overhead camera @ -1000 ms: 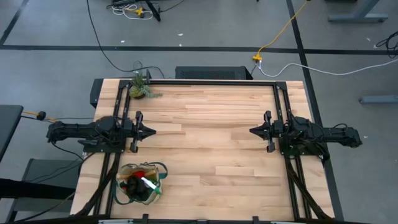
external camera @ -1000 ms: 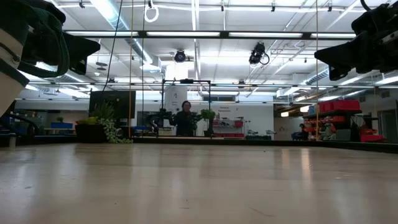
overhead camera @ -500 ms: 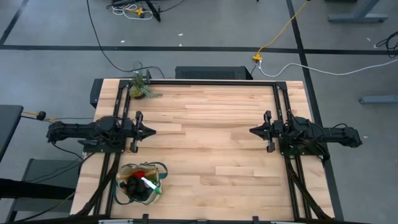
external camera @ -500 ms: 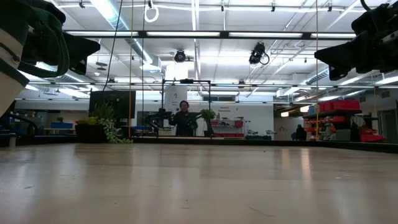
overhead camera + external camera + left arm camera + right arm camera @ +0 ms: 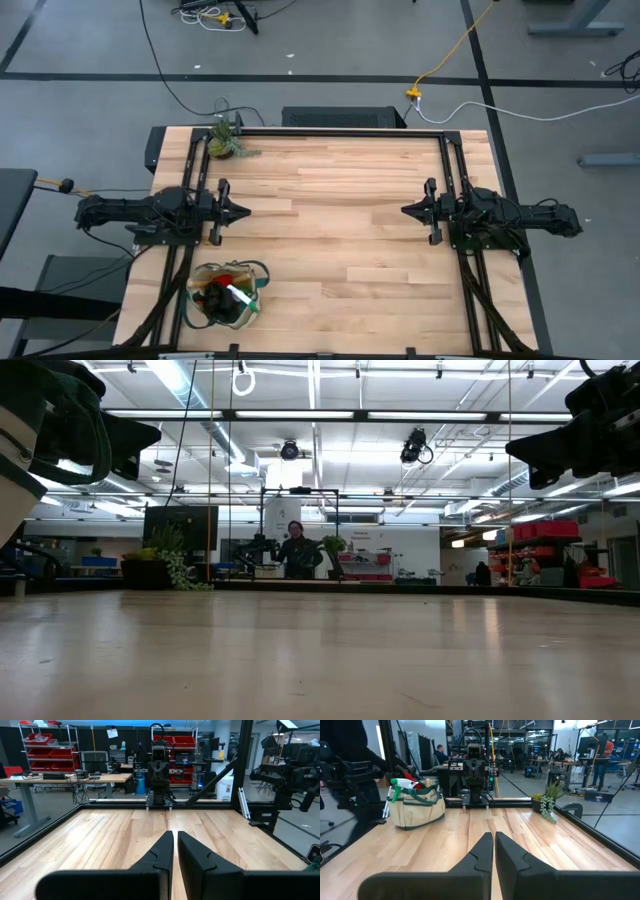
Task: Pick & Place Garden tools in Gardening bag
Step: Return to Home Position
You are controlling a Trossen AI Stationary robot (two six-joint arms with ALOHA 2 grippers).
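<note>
The beige gardening bag (image 5: 228, 295) with dark green trim stands on its base near the table's near left corner; it also shows in the right wrist view (image 5: 416, 805) and at the low view's left edge (image 5: 40, 430). Inside it lie the garden tools: a translucent green item with a white part (image 5: 240, 297), red and black glove material (image 5: 225, 277), and tool handles sticking out (image 5: 410, 774). My left gripper (image 5: 246, 211) is shut and empty at the table's left, above the wood. My right gripper (image 5: 404, 210) is shut and empty at the table's right.
A small green potted plant (image 5: 224, 138) stands at the far left corner, also in the right wrist view (image 5: 550, 800). Black rails (image 5: 330, 131) frame the table. Bare wood lies between the two grippers. A person (image 5: 296, 550) stands in the room beyond.
</note>
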